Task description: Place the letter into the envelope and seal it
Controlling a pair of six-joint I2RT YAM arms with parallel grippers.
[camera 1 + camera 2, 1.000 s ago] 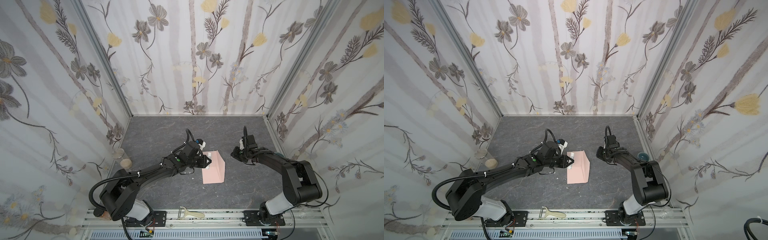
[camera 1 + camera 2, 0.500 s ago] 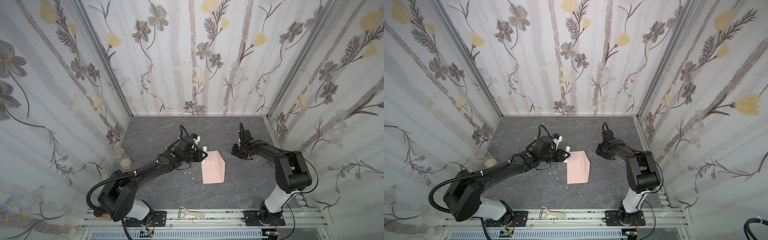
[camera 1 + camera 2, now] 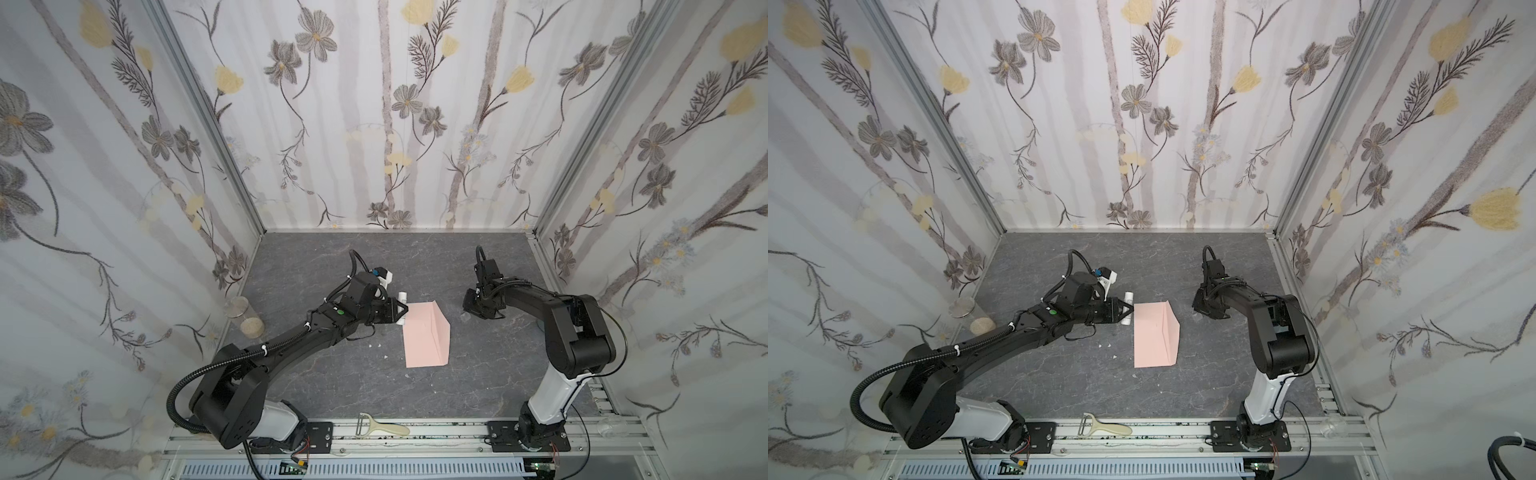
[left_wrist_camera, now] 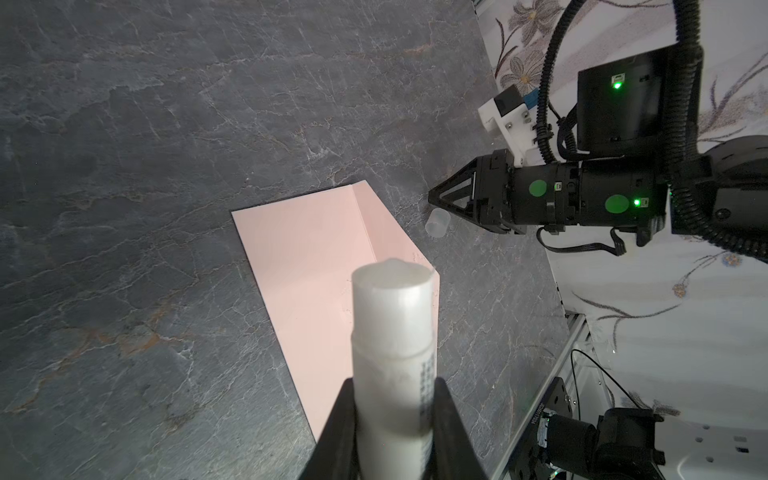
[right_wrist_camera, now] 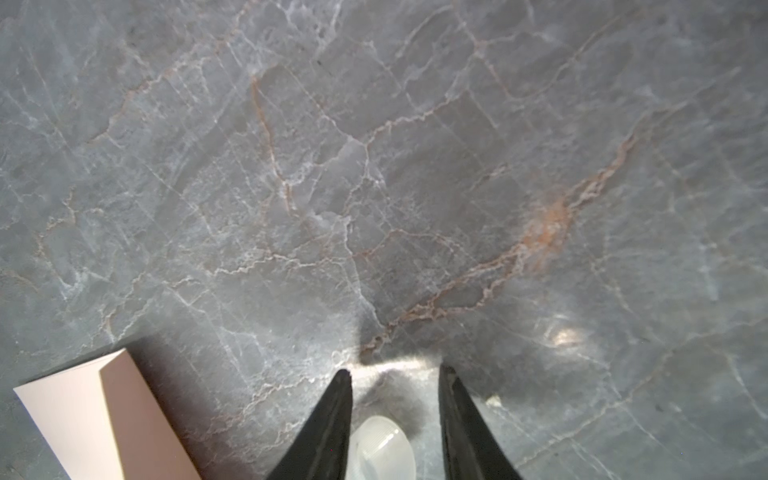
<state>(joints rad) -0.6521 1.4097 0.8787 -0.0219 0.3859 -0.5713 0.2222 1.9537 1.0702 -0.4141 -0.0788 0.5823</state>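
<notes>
Overhead, in both top views: pale salmon-pink rectangular paper envelope (image 3: 424,336) (image 3: 1152,336) flat on grey marbled worktop (image 3: 332,395), long axis running back wall to front rail, triangular flap on the edge facing the right arm; left gripper (image 3: 397,311) just beside the opposite edge, jaws pinching an uncapped white glue-stick tube (image 3: 401,296); thin white letter sheet unseen, judged inside. Left wrist view: tube tip aims along the envelope's long edge toward the back wall, nothing between, left arm nearer. Right wrist view: right gripper (image 5: 395,370) stands off past the flap, jaws spread around a small translucent cap (image 5: 384,449) lying free on the worktop.
</notes>
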